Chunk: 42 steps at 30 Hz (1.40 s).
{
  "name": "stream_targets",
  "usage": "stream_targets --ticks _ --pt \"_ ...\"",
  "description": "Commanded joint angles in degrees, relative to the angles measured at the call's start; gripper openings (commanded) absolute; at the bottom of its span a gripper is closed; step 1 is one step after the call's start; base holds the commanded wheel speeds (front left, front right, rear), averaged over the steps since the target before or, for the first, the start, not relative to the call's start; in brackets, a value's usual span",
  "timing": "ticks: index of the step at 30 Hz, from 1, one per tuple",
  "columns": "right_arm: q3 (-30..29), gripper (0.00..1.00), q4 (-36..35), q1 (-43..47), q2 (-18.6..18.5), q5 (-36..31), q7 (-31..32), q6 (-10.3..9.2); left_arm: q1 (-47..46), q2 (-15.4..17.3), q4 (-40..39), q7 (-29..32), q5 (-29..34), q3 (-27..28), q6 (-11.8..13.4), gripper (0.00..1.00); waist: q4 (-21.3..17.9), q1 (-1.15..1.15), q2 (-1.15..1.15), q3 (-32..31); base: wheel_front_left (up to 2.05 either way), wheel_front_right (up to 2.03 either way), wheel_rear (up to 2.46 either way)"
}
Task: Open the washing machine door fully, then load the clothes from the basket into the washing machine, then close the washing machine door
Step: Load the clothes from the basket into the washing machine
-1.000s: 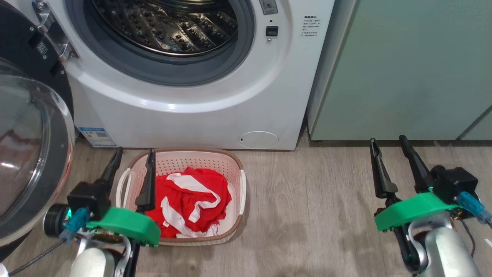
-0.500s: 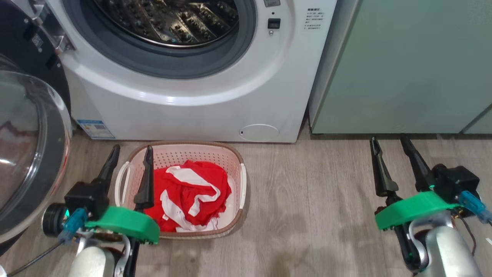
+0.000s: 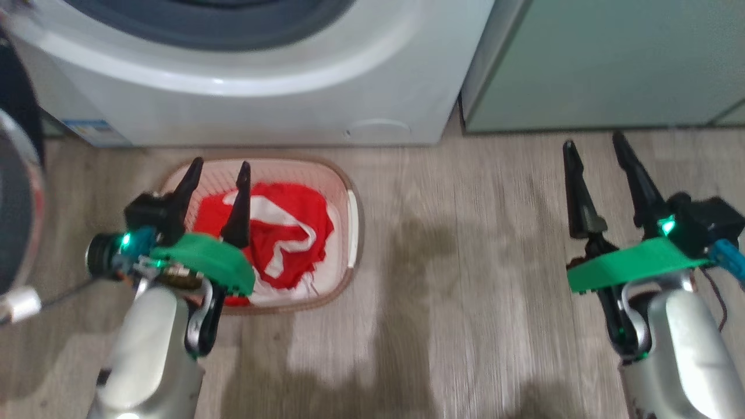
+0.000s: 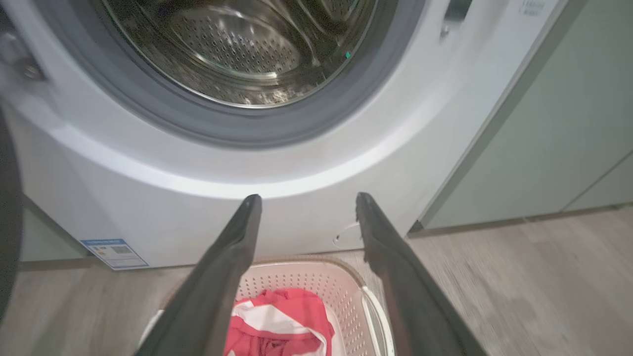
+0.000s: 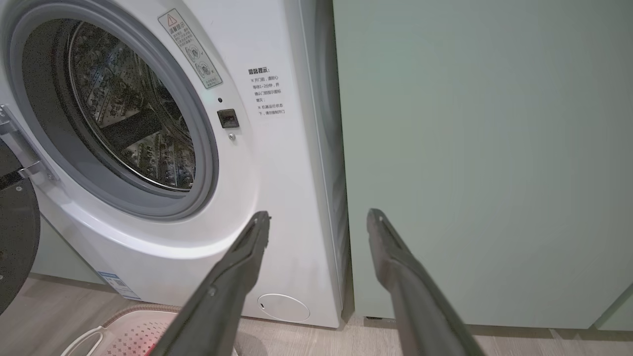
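Two grippers stand with their fingers spread apart, and neither holds anything. The left gripper (image 3: pixel 221 163) occupies the lower left of the head view. Its fingertips lie over the left part of the basket (image 3: pixel 358 233), above the red-and-white clothes (image 3: pixel 279 233); whether they touch the cloth cannot be determined. The right gripper (image 3: pixel 593 139) sits at the right of the frame, over the wood floor (image 3: pixel 465 262), well apart from the basket and near the pale green cabinet (image 3: pixel 611 58).

The basket rests on the floor at centre left, just in front of the washing machine (image 3: pixel 262 110), which spans the upper left. The washing machine door (image 3: pixel 14 221) stands swung open at the left edge, blurred. In the left wrist view, the metal drum (image 4: pixel 232 49) shows in the upper centre, beyond the fingers.
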Motion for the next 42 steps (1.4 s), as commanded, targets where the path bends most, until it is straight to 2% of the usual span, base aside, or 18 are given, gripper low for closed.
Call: stream_targets --ticks 1,10,20,31,42 --pt "1.7 1.0 -2.3 -2.3 0.1 -0.4 -0.3 0.0 -3.6 0.7 1.4 0.2 0.0 1.1 -0.6 1.0 -2.2 -0.01 0.0 5.2 0.0 0.0 0.0" --pt "3.2 1.0 -3.6 -7.3 0.1 0.6 -1.7 0.0 -16.6 -0.5 23.9 1.9 -2.7 0.1 -3.4 1.0 -6.0 -0.01 0.0 16.9 0.0 0.0 0.0" --pt "6.2 1.0 -4.9 -11.8 0.1 2.5 -3.5 0.0 -30.3 4.5 42.0 7.6 -3.6 -0.9 -6.0 1.0 -10.3 -0.01 0.0 29.7 0.0 0.0 0.0" --pt "8.7 1.0 -5.2 -14.0 0.1 5.4 -4.4 0.0 -39.5 11.6 51.6 13.3 -6.5 0.2 -6.7 1.0 -14.4 -0.01 0.0 38.5 0.0 0.0 0.0" --pt "8.6 1.0 -7.3 -14.1 0.1 7.7 -4.5 0.0 -44.9 15.2 54.4 14.5 -7.7 0.3 -6.8 1.0 -16.5 -0.01 0.0 42.3 0.0 0.0 0.0"
